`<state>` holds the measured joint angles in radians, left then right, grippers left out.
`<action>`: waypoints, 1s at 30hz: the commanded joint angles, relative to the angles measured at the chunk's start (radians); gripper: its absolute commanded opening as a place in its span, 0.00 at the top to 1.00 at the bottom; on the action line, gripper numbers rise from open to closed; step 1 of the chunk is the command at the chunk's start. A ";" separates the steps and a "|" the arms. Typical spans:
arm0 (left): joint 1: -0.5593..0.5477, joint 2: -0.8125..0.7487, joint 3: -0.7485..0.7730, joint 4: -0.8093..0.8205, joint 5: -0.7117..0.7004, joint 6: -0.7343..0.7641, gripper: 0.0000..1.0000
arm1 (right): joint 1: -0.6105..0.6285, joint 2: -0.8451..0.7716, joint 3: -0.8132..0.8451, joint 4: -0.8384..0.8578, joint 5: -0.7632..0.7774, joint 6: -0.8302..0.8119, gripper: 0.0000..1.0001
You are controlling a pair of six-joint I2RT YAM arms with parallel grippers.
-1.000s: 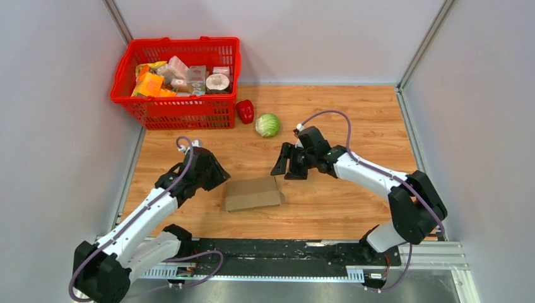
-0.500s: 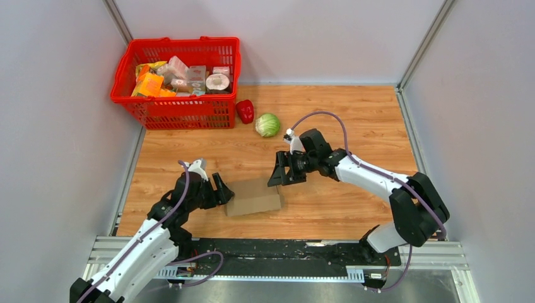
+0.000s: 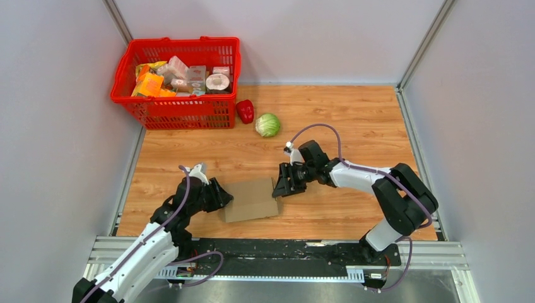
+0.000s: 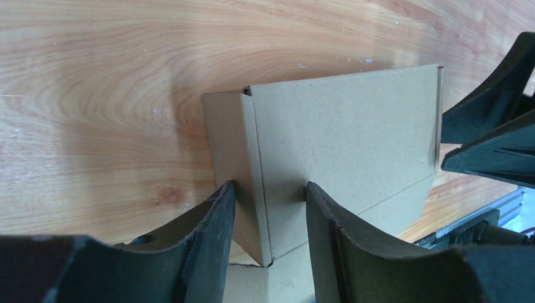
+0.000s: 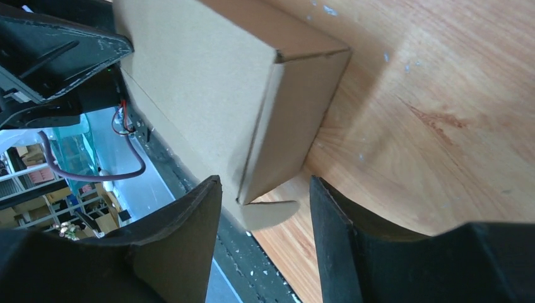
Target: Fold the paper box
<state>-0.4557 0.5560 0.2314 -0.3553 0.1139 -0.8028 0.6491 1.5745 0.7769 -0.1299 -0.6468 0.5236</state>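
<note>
Cardboard-brown, the paper box [image 3: 251, 199] sits near the wooden tabletop's [image 3: 353, 113] front edge. At its left corner the left gripper [image 4: 268, 186] straddles a fold, fingers against the card; clamped or not, I cannot tell. The right gripper [image 5: 264, 181] stands part-open astride the right corner. Bare wood lies beyond, then the cabbage [image 3: 267, 124], the red pepper [image 3: 245, 111] and the red basket [image 3: 176, 117], its packages unreadable.

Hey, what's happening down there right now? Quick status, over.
Left gripper straddles left corner of brown cardboard box, grip unclear. Right gripper open around its right corner. Nothing in the way; round green cabbage far behind.
</note>
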 commanded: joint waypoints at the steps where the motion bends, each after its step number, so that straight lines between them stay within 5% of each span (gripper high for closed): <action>1: 0.005 -0.022 -0.043 -0.002 0.001 -0.050 0.50 | -0.003 0.028 -0.034 0.121 -0.013 0.001 0.45; 9: 0.003 0.002 -0.066 0.041 0.001 -0.041 0.53 | 0.001 0.061 -0.051 0.148 0.025 -0.008 0.52; 21: 0.005 -0.206 0.057 -0.172 -0.145 0.021 0.21 | -0.011 -0.033 0.034 -0.020 0.073 -0.077 0.33; 30: 0.005 -0.153 0.042 -0.105 -0.143 -0.007 0.25 | -0.060 0.065 0.081 0.064 0.018 -0.010 0.56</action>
<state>-0.4545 0.3996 0.2600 -0.4992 -0.0071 -0.8040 0.6151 1.5982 0.8307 -0.1276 -0.5999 0.4873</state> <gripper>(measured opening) 0.755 0.481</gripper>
